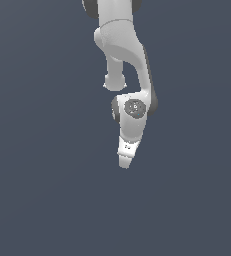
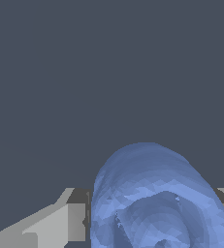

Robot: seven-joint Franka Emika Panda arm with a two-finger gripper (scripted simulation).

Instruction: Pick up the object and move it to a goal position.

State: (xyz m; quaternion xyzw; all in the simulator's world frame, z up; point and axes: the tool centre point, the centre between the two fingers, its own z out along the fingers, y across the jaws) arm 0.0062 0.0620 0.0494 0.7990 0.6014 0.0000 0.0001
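Observation:
In the wrist view the object (image 2: 152,193), a blue rounded lump with a raised centre, fills the space between my gripper's (image 2: 154,218) grey fingers (image 2: 67,220), which press against both of its sides. In the exterior view the white arm hangs down in mid-frame and the gripper (image 1: 125,161) points downward. There the white hand hides the object, and no blue shows.
Only a uniform dark grey-blue surface surrounds the arm in both views. No other objects, containers, edges or goal marker can be seen.

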